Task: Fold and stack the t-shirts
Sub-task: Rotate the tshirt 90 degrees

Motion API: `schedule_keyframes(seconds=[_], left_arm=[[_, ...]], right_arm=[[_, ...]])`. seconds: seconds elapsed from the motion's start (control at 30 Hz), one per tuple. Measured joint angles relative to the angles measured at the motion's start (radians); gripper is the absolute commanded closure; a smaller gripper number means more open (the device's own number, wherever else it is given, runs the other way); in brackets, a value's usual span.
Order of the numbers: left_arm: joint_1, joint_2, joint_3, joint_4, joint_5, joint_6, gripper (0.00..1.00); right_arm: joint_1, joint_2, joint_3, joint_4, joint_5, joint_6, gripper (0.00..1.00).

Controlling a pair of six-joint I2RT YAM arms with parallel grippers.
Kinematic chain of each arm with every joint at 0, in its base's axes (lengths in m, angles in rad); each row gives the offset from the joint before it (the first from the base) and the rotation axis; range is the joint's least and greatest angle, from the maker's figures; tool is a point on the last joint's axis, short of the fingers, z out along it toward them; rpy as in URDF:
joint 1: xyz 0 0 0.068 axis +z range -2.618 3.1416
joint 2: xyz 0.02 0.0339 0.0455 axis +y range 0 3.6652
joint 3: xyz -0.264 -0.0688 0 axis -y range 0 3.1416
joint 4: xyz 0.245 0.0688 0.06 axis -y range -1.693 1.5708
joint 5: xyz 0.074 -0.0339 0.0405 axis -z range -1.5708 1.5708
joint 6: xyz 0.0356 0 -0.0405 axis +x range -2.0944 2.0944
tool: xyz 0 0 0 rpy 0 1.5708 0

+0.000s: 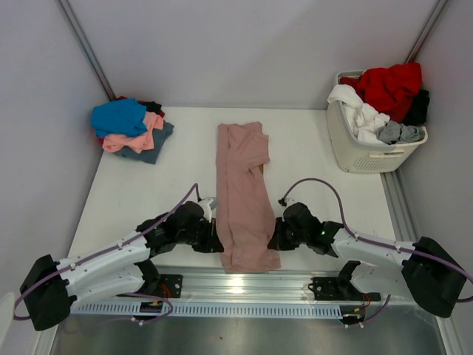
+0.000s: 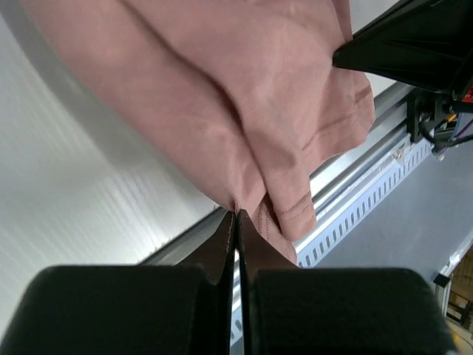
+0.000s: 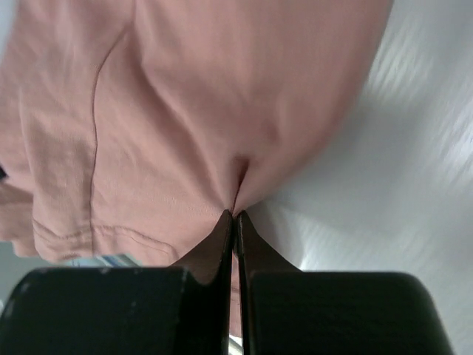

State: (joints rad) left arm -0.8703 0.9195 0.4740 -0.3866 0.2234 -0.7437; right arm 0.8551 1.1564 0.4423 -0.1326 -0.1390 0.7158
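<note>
A dusty-pink t-shirt (image 1: pixel 244 192) lies folded lengthwise into a long strip down the middle of the white table; its print is hidden. My left gripper (image 1: pixel 216 238) is shut on the strip's left edge near its near end, the cloth pinched between the tips (image 2: pixel 238 213). My right gripper (image 1: pixel 275 238) is shut on the right edge opposite, pinching the pink cloth (image 3: pixel 235 212). A stack of folded tees (image 1: pixel 131 129), blue on top over salmon and slate, sits at the far left. Red and white tees (image 1: pixel 384 92) fill the basket.
A white slatted laundry basket (image 1: pixel 366 155) stands at the far right. The shirt's near hem (image 2: pixel 295 214) hangs over the table's front edge above the slotted rail (image 1: pixel 244 285). Grey walls enclose the table on three sides.
</note>
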Motion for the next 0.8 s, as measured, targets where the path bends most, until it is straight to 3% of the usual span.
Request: schedule_keyframes(seconds=[0.23,0.3,0.4,0.47,0.5,0.6,0.8], left_arm=[[-0.001,-0.054,-0.053,-0.05,0.053,-0.034,0.99],[-0.007,-0.039,-0.071,-0.049,0.07,-0.046,0.99],[-0.026,-0.022,-0.095,-0.045,0.085,-0.062,0.97],[-0.039,-0.017,-0.102,-0.047,0.095,-0.069,0.89],[-0.043,-0.015,-0.102,-0.047,0.098,-0.072,0.77],[-0.05,-0.014,-0.102,-0.049,0.106,-0.082,0.53],[-0.063,-0.042,-0.102,-0.077,0.132,-0.094,0.36]], right_arm=[[0.039,-0.093,-0.093,-0.031,0.0,0.064,1.0],[0.048,-0.093,-0.103,-0.031,0.0,0.08,0.88],[0.07,-0.093,-0.109,-0.029,0.002,0.106,0.56],[0.09,-0.096,-0.105,-0.009,0.003,0.12,0.45],[0.102,-0.098,-0.101,-0.006,0.009,0.124,0.44],[0.127,-0.111,-0.098,-0.014,0.03,0.126,0.42],[0.139,-0.164,-0.093,-0.104,0.063,0.123,0.41]])
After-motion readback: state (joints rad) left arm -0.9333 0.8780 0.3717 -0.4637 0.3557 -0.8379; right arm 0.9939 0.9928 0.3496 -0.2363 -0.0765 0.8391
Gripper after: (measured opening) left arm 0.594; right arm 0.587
